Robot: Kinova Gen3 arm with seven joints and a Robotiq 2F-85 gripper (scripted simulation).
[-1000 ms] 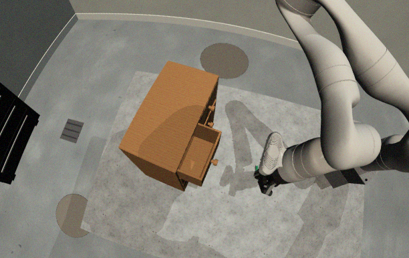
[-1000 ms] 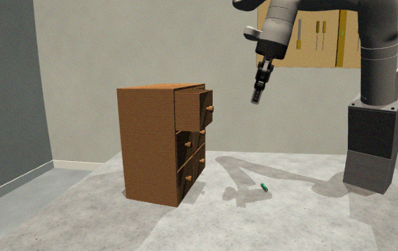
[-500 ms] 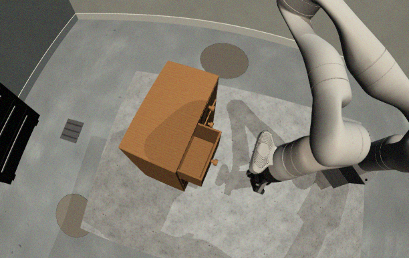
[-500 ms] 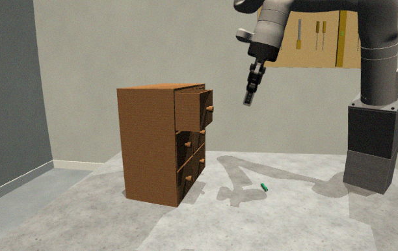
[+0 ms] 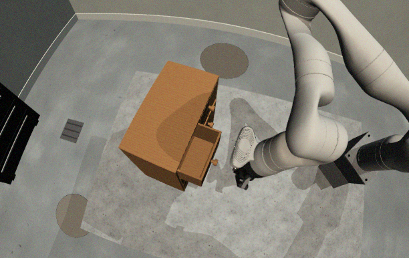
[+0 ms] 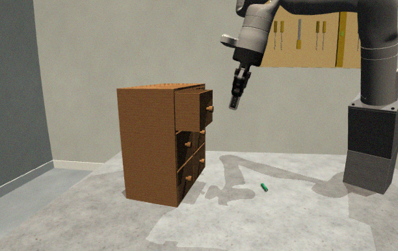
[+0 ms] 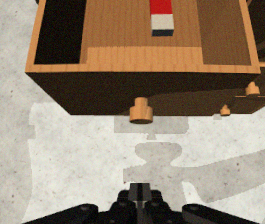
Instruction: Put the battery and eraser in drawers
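The chest [image 5: 169, 100] [image 6: 148, 146] stands upright. Its top-row left drawer [image 5: 192, 155] [image 6: 187, 112] [image 7: 98, 92] is pulled well out and looks level. The eraser [image 7: 161, 20], a red, white and dark block, lies inside that drawer in the wrist view; it does not show in the top and exterior views. The middle-row right drawer's knob [image 6: 202, 132] sits close to the chest front, and that drawer looks pushed in. The nine-volt battery is not visible. My gripper [image 5: 242, 187] [image 6: 233, 107] [image 7: 139, 196] is shut and empty, in the air in front of the open drawer's knob [image 5: 214, 162] [image 6: 209, 108] [image 7: 141, 112].
A small green cylinder [image 6: 264, 187] lies on the table in front of the chest. Other drawer knobs [image 6: 188, 144] [image 7: 252, 89] stick out from the chest front. The robot's base [image 6: 369, 130] stands opposite the chest, and the arm [image 5: 309, 144] reaches over the table from there.
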